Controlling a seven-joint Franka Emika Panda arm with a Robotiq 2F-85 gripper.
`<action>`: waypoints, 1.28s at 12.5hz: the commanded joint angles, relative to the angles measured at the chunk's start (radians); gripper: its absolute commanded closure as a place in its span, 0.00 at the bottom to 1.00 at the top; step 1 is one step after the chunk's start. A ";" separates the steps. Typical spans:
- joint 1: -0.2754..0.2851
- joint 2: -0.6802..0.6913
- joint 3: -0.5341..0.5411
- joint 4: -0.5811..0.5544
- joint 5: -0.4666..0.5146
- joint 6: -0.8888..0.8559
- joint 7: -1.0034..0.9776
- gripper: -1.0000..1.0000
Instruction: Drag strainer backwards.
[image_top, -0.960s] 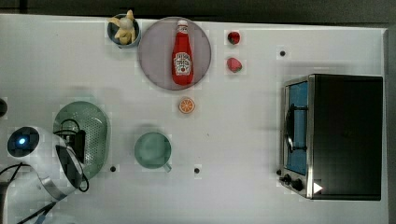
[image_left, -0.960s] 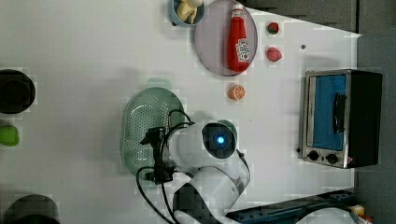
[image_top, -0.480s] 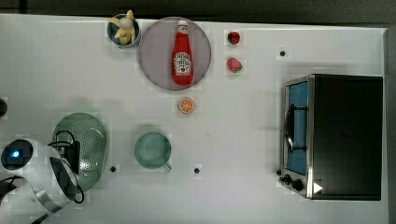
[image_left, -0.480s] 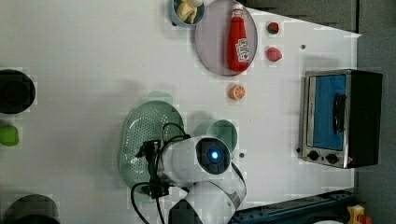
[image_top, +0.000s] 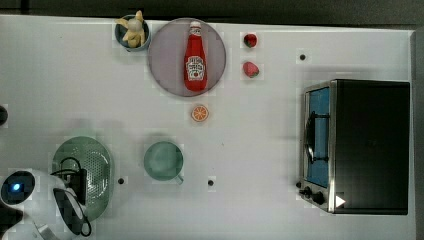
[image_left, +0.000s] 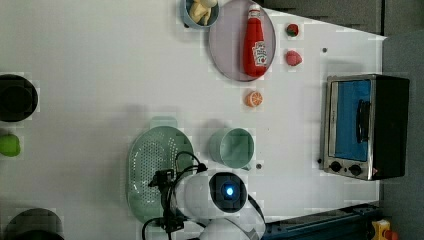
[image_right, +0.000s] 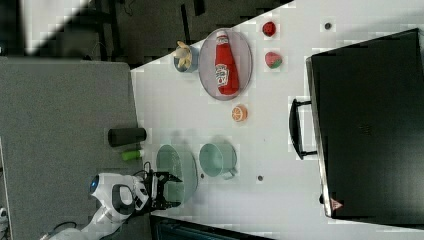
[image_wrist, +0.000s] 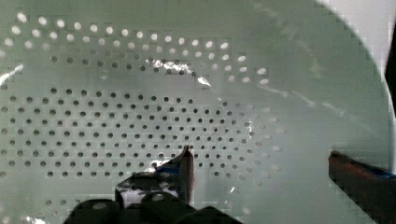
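White tabletop (image_top: 260, 150) fills the top view, with a dark strip along its far edge at twelve o'clock. At about eight o'clock in the top view lies the pale green oval plastic strainer (image_top: 95, 160) with its grid of small holes, near the table's edge and partly covered by the white robot arm (image_top: 35, 200) with a blue light. The gripper (image_wrist: 261, 172) reaches down into the strainer's bowl: in the wrist view one dark fingertip (image_wrist: 184, 165) rests on the perforated floor and the other shows well apart from it near the bowl's wall, so the hand stands spread wide, clasping nothing. At three o'clock of the strainer in the top view, apart from it, sits the round teal-green mug (image_top: 163, 160) with a handle. Toward twelve o'clock a red ketchup bottle (image_top: 195, 57) lies on a grey round plate (image_top: 162, 60), with a small blue bowl of yellow pieces (image_top: 131, 34) just beside the plate. An orange slice (image_top: 199, 113) lies below the plate, two red strawberries (image_top: 250, 55) to its three o'clock. A silver and black toaster oven (image_top: 357, 145) stands at three o'clock.
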 joint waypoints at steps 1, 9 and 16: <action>0.047 -0.040 -0.004 -0.025 0.009 0.034 0.042 0.00; -0.006 -0.293 -0.195 0.098 0.008 -0.009 -0.145 0.00; -0.081 -0.438 -0.590 0.369 -0.079 -0.497 -0.829 0.00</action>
